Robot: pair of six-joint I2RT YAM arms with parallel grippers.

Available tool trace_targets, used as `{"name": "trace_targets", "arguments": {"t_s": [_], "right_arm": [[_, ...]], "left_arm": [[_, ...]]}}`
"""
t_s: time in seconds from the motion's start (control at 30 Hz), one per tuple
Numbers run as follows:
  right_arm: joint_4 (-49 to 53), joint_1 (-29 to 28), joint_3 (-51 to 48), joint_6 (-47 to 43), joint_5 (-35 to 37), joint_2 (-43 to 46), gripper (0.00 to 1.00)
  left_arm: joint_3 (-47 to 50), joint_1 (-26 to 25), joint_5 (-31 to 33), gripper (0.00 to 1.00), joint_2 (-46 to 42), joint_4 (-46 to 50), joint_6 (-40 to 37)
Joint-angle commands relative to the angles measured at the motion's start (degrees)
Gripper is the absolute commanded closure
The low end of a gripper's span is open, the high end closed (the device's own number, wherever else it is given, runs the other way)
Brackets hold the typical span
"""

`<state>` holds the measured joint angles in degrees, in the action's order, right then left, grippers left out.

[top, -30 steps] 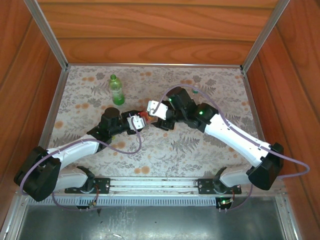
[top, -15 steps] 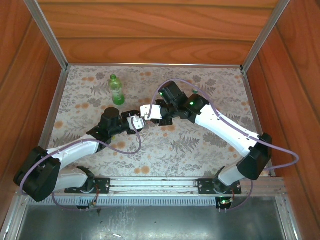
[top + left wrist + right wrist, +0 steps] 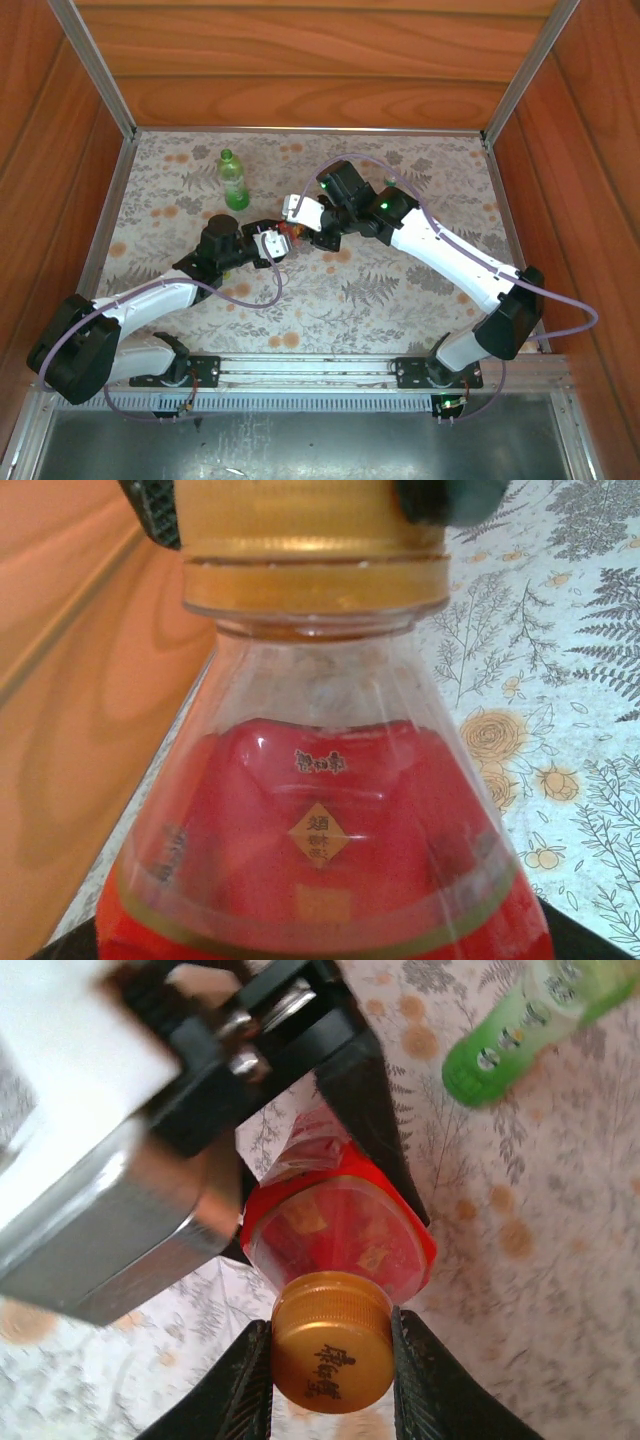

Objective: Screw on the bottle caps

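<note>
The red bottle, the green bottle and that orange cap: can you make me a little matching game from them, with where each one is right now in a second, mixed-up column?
Things:
1. orange cap
2. red bottle
3. green bottle

Where each is:
A. stands upright by itself on the floral cloth, away from both arms
B. sits on a bottle's neck, pinched between the fingers of the right gripper
C. is clamped in the left gripper, between the two arms

Pairs: 1-B, 2-C, 3-A
</note>
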<state>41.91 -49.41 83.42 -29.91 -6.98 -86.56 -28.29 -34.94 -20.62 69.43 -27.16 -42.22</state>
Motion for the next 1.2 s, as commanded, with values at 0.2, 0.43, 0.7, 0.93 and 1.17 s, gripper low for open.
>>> {"name": "trace_targets", "arguments": {"t_s": [0.2, 0.43, 0.7, 0.93, 1.17], "right_arm": [[-7.8, 1.1, -4.4, 56.3, 7.6, 2.2, 1.00], [-13.5, 1.2, -10.3, 42.3, 4.0, 5.9, 0.64], [-10.0, 1.2, -11.8, -7.9, -0.2, 10.5, 0.41], [-2.1, 1.1, -5.5, -27.9, -3.5, 6.8, 0.44], [-1.8, 1.1, -2.1, -29.6, -3.9, 3.0, 0.52]], "left_arm": [[-0.8, -0.4, -1.2, 0.44, -1.1, -0.9, -1.4], [-0.7, -0.4, -2.0, 0.44, -1.1, -0.8, -1.4], [-0.4, -0.4, -1.5, 0.44, -1.3, -0.8, -1.3], [-0.3, -0.4, -1.4, 0.44, -1.3, -0.9, -1.5], [0.0, -0.4, -1.2, 0.44, -1.7, -0.8, -1.5]]}}
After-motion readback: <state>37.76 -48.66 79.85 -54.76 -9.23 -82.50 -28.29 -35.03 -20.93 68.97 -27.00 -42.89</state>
